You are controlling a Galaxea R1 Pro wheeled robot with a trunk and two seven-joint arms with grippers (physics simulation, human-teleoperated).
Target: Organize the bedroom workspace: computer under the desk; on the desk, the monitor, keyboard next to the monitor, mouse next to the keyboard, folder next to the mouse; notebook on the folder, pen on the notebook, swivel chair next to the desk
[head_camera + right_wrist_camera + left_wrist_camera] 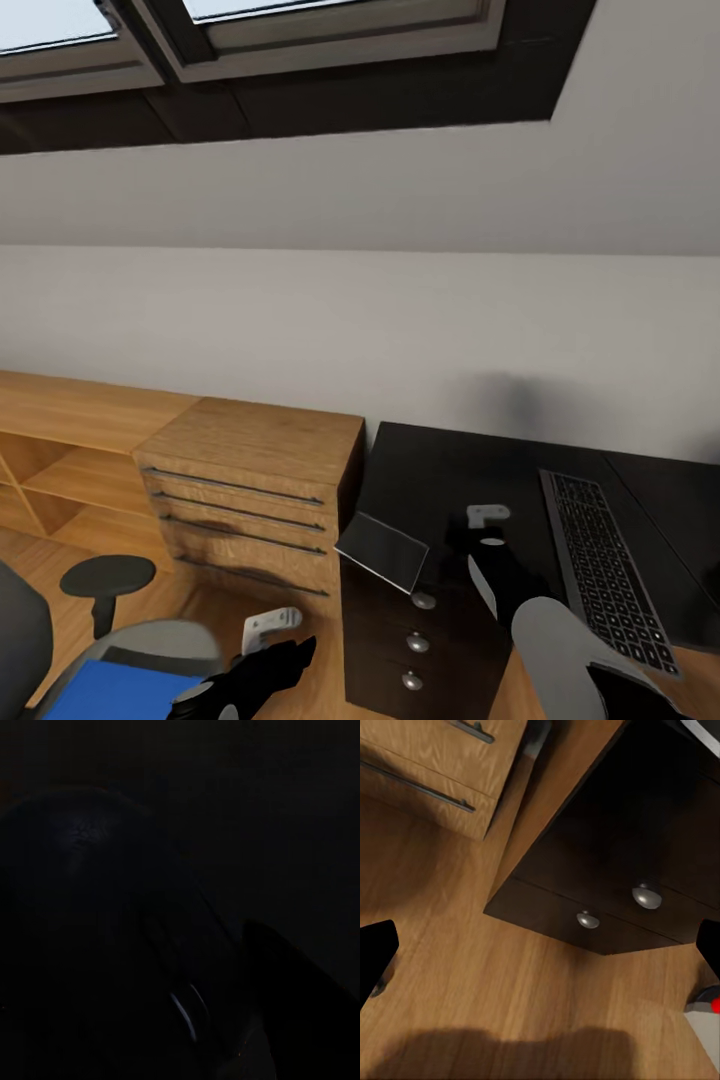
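the right claw point(470, 540) is low over the black desk point(440, 470), just beside the far half of the keyboard point(600, 565). its wrist camera looks at very close range onto a dark rounded shape with a scroll wheel, surely the mouse point(142, 937); whether the claw is shut on it or merely over it i cannot tell, the picture being too dark. the left claw point(540, 952) hangs wide and empty over the wooden floor point(472, 967), near the desk's dark drawer unit point(615, 892), its fingers point(375, 952) at either edge of the wrist view.

as to progress: the keyboard already lies on the desk, and the mouse seems to be at the desk beside it, that step perhaps in hand. a thin grey notebook point(382, 550) rests tilted on the desk's corner above the drawer unit, partly overhanging. the blue folder point(115, 692) lies on the swivel chair point(150, 640), well apart from the desk, so moving it, stacking notebook and pen, and bringing the chair in all appear left to do.
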